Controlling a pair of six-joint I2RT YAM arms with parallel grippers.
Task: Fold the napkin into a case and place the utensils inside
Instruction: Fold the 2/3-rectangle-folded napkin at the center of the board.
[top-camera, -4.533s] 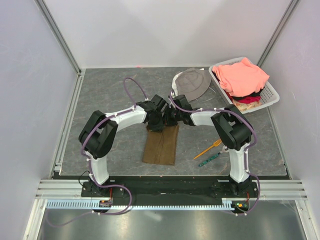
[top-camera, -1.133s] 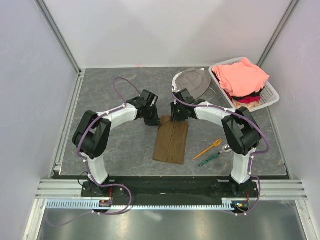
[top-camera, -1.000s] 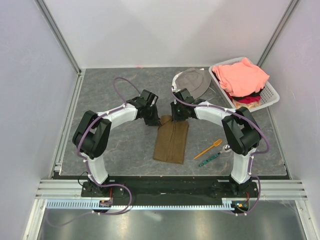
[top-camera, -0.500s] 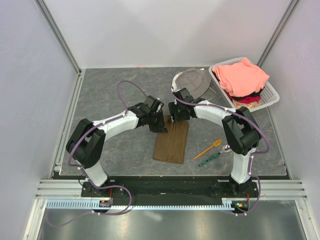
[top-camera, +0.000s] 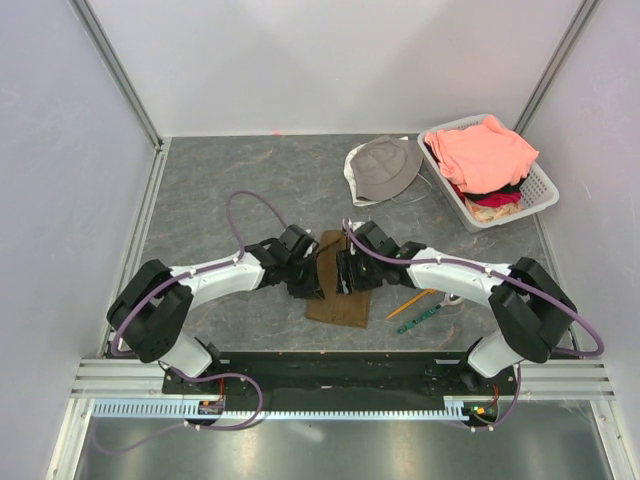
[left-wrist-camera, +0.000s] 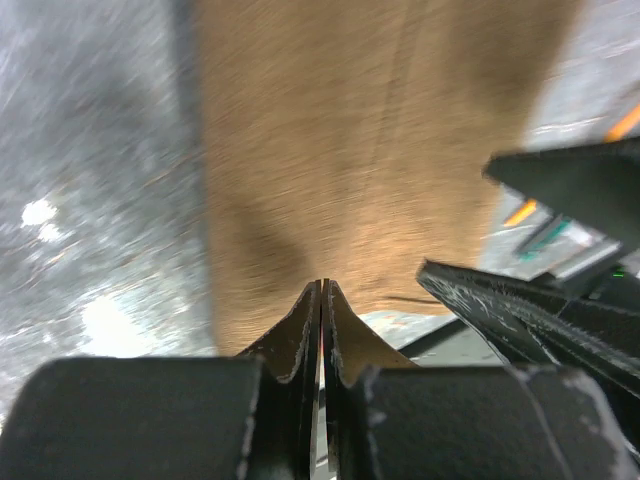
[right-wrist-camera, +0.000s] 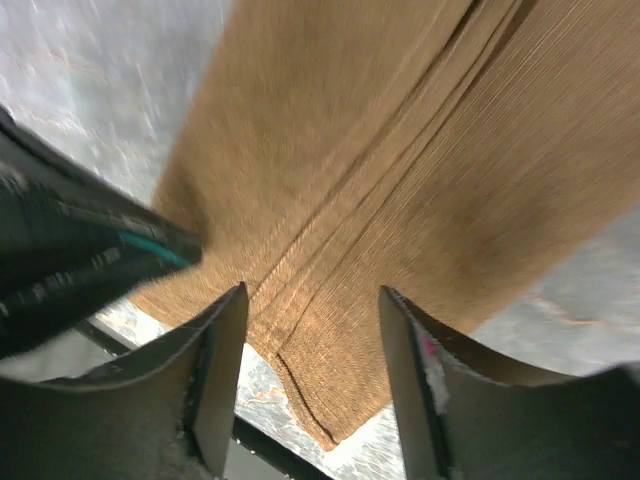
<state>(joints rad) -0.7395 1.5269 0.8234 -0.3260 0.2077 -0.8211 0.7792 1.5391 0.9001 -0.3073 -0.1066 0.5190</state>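
The napkin (top-camera: 340, 312) lies flat on the table as a narrow brown folded case, its long side running away from the arms. My left gripper (top-camera: 308, 282) hovers over its left edge, shut with nothing between the jaws (left-wrist-camera: 321, 286). My right gripper (top-camera: 345, 276) hangs over the cloth's middle, open and empty (right-wrist-camera: 312, 322), with the folded seam and near corner of the napkin (right-wrist-camera: 400, 180) below it. The utensils lie to the right of the cloth: an orange fork (top-camera: 412, 303) and a green patterned utensil (top-camera: 421, 320). The left wrist view shows the napkin (left-wrist-camera: 370, 150) in the middle of the frame, with bare table to its left.
A grey bucket hat (top-camera: 385, 165) lies at the back of the table. A white basket (top-camera: 541, 186) with salmon-pink clothes (top-camera: 485, 150) stands at the back right. White walls close in the table on three sides.
Both grippers have moved from the napkin's far end toward its near half. The right gripper has opened. The napkin lies where it was.
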